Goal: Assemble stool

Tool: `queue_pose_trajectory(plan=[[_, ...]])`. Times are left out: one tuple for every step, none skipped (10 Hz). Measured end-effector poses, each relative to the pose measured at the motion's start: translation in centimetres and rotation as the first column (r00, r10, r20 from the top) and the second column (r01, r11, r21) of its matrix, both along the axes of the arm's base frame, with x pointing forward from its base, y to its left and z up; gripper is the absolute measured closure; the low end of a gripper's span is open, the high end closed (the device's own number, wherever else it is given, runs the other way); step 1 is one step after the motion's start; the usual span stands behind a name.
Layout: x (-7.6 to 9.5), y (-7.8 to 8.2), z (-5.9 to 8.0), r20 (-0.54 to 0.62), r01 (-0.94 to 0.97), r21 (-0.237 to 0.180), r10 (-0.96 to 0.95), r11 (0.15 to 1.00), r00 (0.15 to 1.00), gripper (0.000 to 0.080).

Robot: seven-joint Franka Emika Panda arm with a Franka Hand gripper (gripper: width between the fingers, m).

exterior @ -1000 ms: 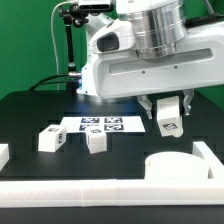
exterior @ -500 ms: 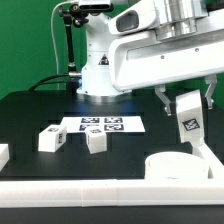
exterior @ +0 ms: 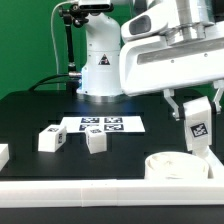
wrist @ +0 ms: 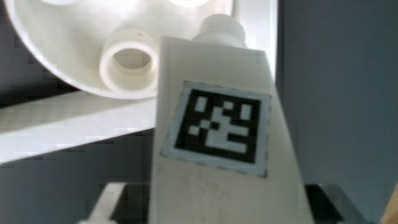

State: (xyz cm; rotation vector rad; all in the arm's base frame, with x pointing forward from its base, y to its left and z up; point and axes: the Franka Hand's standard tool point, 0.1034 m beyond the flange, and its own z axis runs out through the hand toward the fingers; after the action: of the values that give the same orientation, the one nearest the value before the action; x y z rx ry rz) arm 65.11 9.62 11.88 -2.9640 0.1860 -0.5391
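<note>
My gripper [exterior: 195,107] is shut on a white stool leg [exterior: 197,126], which hangs upright with its tag facing out. It is just above the round ring-shaped seat [exterior: 181,166] at the exterior view's right. In the wrist view the held leg [wrist: 217,130] fills the middle. Its tip points toward the seat [wrist: 80,40], beside a round socket [wrist: 128,61]. My gripper [wrist: 217,208] shows only as two finger edges on either side of the leg. Two more legs [exterior: 52,137] [exterior: 96,141] lie on the black table at the exterior view's left.
The marker board [exterior: 101,125] lies flat at the table's middle back. A long white rail [exterior: 90,190] edges the front, and a short white piece [exterior: 3,155] sits at the far left. The white robot base [exterior: 98,65] stands behind.
My gripper has carried the leg toward the exterior view's right, from beside the marker board to over the seat. The two loose legs have not moved.
</note>
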Motion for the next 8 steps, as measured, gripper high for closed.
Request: queue_pose_trajectory(plan=[[0.1, 0.1, 0.4, -0.004, -0.043, -0.035, 0.043, 0.998, 0.999, 0.0471], [0.4, 0.1, 0.7, 0.004, -0.078, -0.065, 0.078, 0.995, 0.997, 0.0471], [0.6, -0.7, 0.8, 0.007, -0.097, -0.081, 0.098, 0.992, 0.995, 0.0471], [0.6, -0.7, 0.7, 0.017, -0.093, -0.08, 0.094, 0.993, 0.995, 0.0471], [0.7, -0.6, 0.6, 0.028, -0.094, -0.081, 0.097, 0.992, 0.995, 0.0471], [0.6, -0.6, 0.6, 0.026, -0.094, -0.081, 0.096, 0.992, 0.995, 0.0471], [0.6, -0.7, 0.5, 0.026, -0.096, -0.083, 0.098, 0.992, 0.995, 0.0471], [1.2, -1.1, 0.6, 0.103, -0.127, -0.115, 0.139, 0.985, 0.985, 0.0471]])
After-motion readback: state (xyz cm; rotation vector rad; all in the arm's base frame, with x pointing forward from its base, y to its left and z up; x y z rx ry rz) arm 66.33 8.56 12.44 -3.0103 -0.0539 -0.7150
